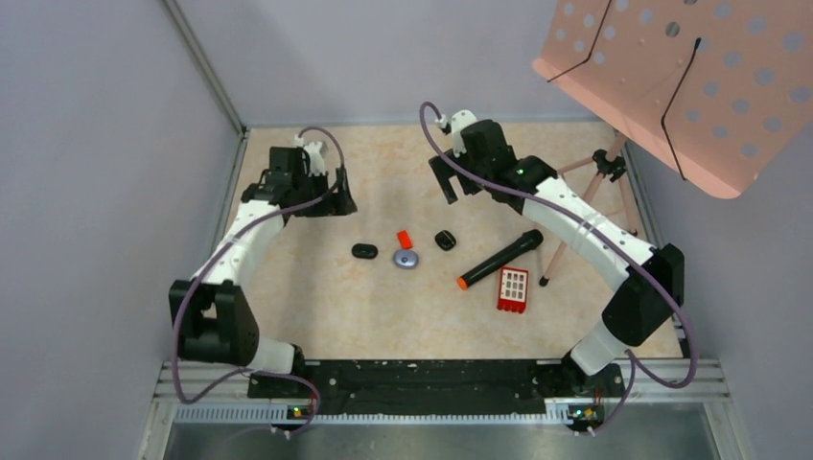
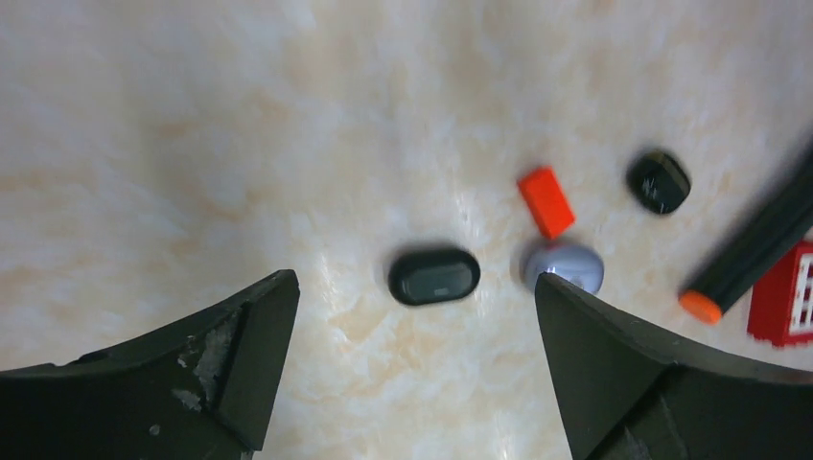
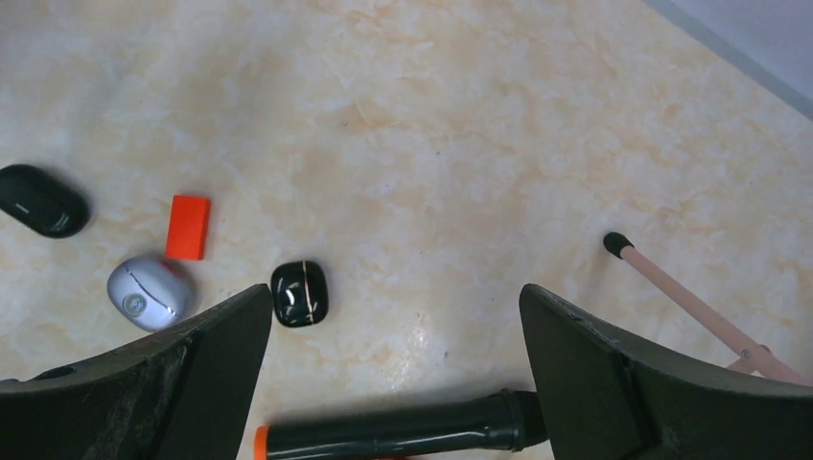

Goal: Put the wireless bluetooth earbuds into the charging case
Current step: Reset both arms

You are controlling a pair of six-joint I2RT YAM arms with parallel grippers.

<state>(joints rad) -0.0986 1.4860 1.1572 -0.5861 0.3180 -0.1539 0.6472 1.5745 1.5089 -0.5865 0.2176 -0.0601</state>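
No loose earbuds show in any view. Three closed cases lie mid-table: a black oval case [image 1: 364, 251] [image 2: 433, 276] [image 3: 42, 200], a round grey-lilac case [image 1: 406, 258] [image 2: 564, 265] [image 3: 148, 291], and a glossy black square case with a thin gold seam [image 1: 445, 240] [image 2: 659, 181] [image 3: 299, 292]. My left gripper [image 1: 334, 199] [image 2: 414, 321] is open and empty, above the table behind and left of the oval case. My right gripper [image 1: 451, 182] [image 3: 395, 311] is open and empty, above the table behind the square case.
A small red block [image 1: 405, 238] lies just behind the grey-lilac case. A black microphone or flashlight with an orange end [image 1: 499, 259] and a red toy brick [image 1: 513, 288] lie to the right. A pink music stand [image 1: 690, 77] overhangs the back right corner, its leg [image 3: 700, 307] on the table.
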